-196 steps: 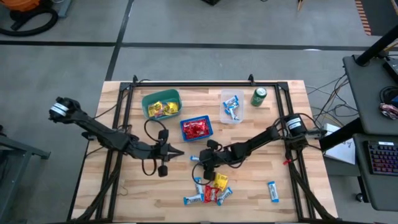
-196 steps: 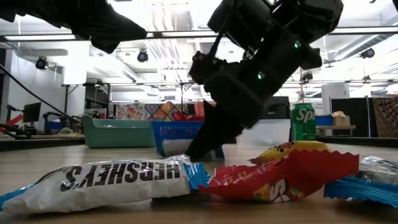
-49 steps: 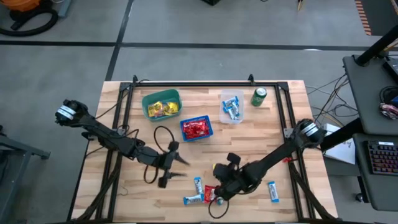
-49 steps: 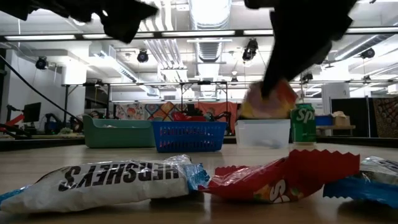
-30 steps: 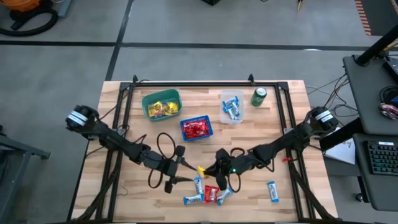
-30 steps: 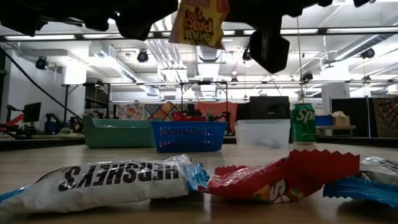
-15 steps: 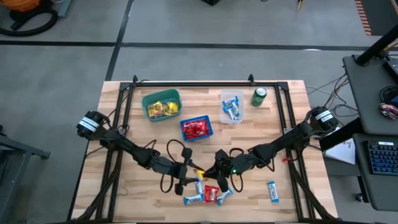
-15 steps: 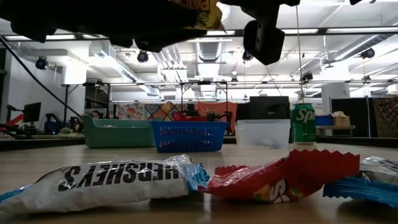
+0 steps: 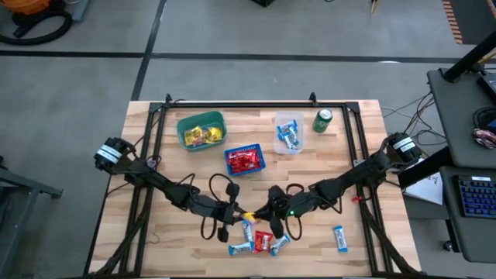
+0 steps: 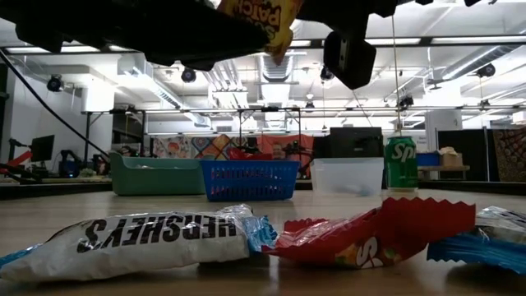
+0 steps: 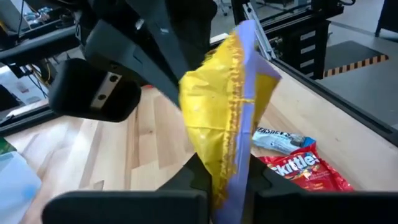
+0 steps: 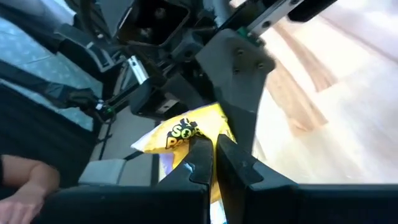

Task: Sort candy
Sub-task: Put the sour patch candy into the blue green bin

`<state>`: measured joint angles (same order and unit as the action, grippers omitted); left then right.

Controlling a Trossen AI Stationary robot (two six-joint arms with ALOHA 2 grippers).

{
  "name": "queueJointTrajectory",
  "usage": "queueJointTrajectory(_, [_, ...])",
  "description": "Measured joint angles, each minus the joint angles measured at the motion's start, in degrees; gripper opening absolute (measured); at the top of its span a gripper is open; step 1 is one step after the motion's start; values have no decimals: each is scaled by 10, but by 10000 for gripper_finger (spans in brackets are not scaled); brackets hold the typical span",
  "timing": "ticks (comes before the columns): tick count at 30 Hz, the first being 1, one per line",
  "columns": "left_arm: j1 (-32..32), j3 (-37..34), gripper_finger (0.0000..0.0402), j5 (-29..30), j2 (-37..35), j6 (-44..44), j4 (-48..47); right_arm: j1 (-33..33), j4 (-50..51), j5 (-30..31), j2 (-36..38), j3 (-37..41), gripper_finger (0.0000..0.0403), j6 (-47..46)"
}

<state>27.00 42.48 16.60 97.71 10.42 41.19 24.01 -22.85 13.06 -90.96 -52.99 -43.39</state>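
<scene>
The left claw has come in and now pinches the yellow candy too, while the right claw holds it: a hand-over toward the green basket.

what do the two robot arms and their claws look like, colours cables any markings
Both arms are thin, dark, jointed links. The left arm and the right arm each have a pale grey band at the outer joint. Black cables loop loosely beside the left claw and the right claw. A small green light shows on the right arm near its claw. The claw fingers are flat, matte black.
</scene>
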Motion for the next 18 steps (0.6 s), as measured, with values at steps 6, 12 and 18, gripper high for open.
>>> queueJointTrajectory(6, [1, -8, 2, 3, -10, -9, -30, -1, 6, 22, 5, 0, 11, 38])
queueJointTrajectory(12, [5, -59, 1, 3, -85, -5, -33, -1, -1, 26, 14, -3, 52, 71])
queueJointTrajectory(18, [5, -122, 0, 49, -191, -45, -24, -1, -2, 83, 16, -19, 122, 162])
